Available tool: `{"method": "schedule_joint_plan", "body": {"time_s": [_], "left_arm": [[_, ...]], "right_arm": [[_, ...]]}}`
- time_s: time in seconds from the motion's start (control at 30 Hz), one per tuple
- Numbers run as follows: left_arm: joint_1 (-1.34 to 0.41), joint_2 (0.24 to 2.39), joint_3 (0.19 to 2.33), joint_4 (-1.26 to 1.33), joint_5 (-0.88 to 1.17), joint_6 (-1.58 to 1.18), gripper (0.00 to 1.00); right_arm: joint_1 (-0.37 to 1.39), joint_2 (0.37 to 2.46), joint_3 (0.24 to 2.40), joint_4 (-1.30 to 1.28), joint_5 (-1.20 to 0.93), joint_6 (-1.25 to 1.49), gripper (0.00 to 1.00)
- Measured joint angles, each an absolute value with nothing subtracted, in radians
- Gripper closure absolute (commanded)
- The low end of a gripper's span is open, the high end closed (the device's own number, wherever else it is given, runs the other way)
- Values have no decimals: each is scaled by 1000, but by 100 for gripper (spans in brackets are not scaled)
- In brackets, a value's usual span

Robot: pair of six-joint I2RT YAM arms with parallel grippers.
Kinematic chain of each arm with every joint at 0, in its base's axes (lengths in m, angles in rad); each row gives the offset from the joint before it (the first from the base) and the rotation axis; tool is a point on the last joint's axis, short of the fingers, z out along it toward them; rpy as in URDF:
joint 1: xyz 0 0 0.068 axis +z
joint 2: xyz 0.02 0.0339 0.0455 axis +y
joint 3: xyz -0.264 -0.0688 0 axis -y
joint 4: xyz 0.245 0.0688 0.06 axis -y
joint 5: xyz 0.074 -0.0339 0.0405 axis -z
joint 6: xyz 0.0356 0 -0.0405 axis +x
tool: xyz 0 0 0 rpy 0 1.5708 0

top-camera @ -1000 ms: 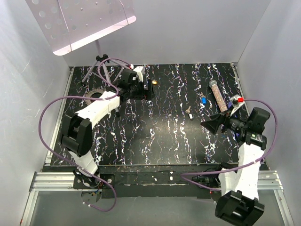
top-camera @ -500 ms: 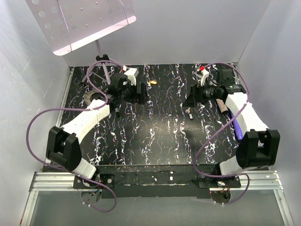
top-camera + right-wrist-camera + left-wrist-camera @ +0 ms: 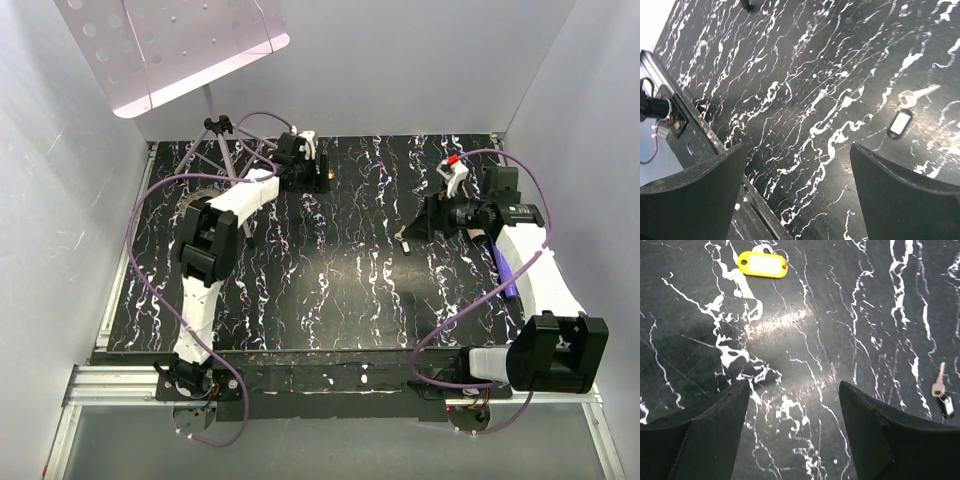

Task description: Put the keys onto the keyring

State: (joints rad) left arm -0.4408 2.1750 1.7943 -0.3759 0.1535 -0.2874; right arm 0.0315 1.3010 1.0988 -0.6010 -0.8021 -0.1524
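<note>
- The yellow-headed key [image 3: 762,264] lies flat on the black marbled bench [image 3: 805,335], ahead of the left claw [image 3: 793,386], whose jaws stand wide with nothing between them.
- The silver key [image 3: 917,94], touching a black-rimmed tag [image 3: 900,124], lies mid-bench just ahead of the right claw [image 3: 797,148], which is wide and empty.
- A long purple tube lies partly under the right arm.
</note>
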Motion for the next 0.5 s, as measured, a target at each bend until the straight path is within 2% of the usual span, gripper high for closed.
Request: {"method": "schedule_joint_plan", "body": {"time_s": [0.23,0.4,0.5], "left_arm": [[-442,2325,1949,-361,142,-336,34],[-442,2348,1996,-329,141,-356,35],[-442,2365,2038,-319,137,-360,42]], "right_arm": [[-117,1277,1063,-571,-871,-130,10],[-172,1285,1049,-570,-866,-126,11],[-192,1292,1047,-567,-866,-120,11]]}}
